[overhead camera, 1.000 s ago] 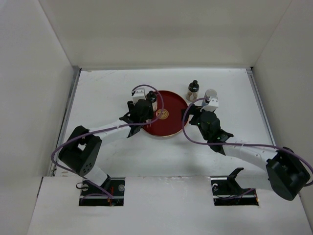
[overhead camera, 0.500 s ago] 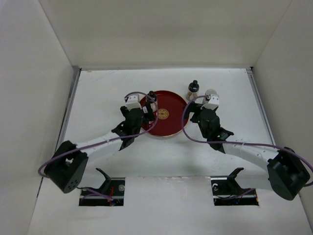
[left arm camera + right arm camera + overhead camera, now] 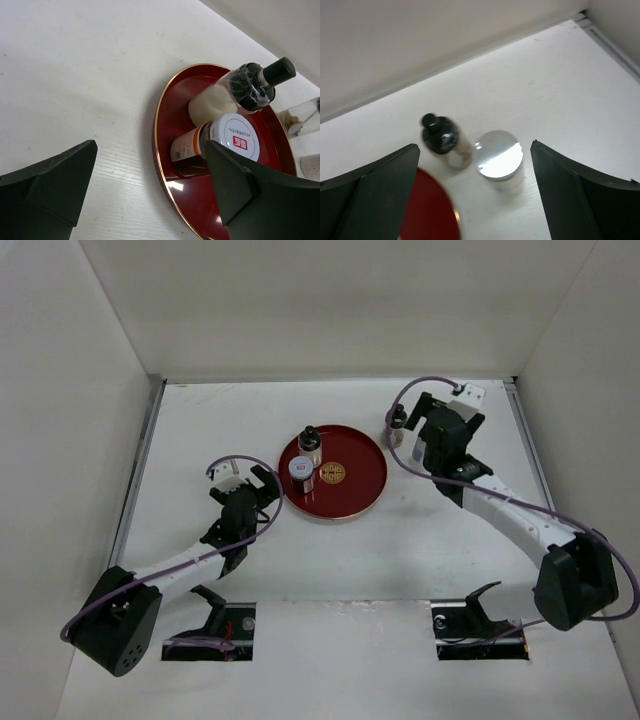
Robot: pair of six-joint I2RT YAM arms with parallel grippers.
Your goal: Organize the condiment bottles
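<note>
Seen from above: left gripper (image 3: 268, 483) wide open, empty, just short of red tray (image 3: 352, 498). Black-capped bottle (image 3: 310, 438) & white-lidded jar (image 3: 301, 470) stand on the tray ahead of it. Right gripper (image 3: 428, 440) also open, empty; second black-capped bottle (image 3: 397, 420) just beside it, whatever's beneath is hidden by the arm.

Left wrist: jar's side partly cut off by one finger (image 3: 235, 185).

Right wrist: second bottle, blurred, & pale-lidded jar (image 3: 499, 156) almost touching, both below the open jaws. Risk: coming down on the jar, a finger clips the bottle & topples it.
</note>
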